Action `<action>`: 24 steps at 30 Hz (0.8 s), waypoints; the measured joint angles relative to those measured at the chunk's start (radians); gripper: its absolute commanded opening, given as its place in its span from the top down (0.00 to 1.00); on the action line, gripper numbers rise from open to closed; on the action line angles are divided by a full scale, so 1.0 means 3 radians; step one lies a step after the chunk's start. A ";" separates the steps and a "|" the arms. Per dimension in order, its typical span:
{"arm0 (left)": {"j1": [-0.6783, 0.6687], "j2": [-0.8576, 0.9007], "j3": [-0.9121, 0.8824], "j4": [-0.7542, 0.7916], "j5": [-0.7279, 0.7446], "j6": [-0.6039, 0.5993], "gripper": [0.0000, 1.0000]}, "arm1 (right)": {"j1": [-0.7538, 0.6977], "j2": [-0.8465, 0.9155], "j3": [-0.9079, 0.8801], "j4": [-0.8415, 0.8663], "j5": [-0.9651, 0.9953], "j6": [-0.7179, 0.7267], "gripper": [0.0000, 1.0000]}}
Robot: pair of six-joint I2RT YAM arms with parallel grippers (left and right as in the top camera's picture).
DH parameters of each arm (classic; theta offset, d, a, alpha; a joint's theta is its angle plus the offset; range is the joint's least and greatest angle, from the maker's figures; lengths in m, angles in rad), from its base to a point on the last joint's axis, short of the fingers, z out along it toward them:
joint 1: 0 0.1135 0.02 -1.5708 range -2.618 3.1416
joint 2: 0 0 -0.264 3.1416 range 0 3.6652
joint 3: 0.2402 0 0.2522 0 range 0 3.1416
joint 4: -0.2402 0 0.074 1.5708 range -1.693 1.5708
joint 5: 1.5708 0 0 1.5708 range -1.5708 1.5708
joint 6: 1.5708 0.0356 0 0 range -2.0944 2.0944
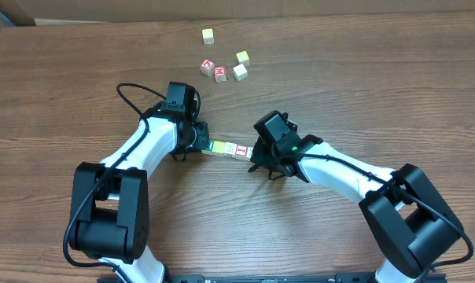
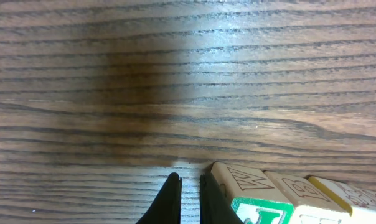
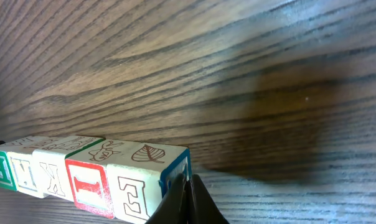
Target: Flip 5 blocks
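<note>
- The five small wooden alphabet cubes (image 1: 230, 148) lie in one tight row on the brown wood-grain table (image 1: 363, 79), between the arms.
- Left gripper (image 2: 188, 194): fingers pinched together, empty, tips against the green-faced end cube (image 2: 259, 208).
- Right gripper (image 3: 187, 200): likewise closed and empty, pressing the blue-edged end cube (image 3: 147, 180).
- I judge the row squeezed end to end and the flip itself not yet done.
</note>
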 measured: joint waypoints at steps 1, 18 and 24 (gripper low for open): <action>0.0000 0.0000 0.0000 0.0003 -0.0008 0.0000 0.94 | 0.0014 0.0000 0.0000 0.0000 0.0005 0.0042 0.96; 0.0066 0.0000 0.0000 0.0123 -0.0184 0.0000 0.95 | 0.0449 -0.0001 -0.0015 0.0041 0.0306 0.0624 0.96; 0.0070 0.0000 0.0000 0.0210 -0.0189 -0.0004 0.95 | 0.0511 -0.0001 -0.0020 0.0052 0.0300 0.0806 0.96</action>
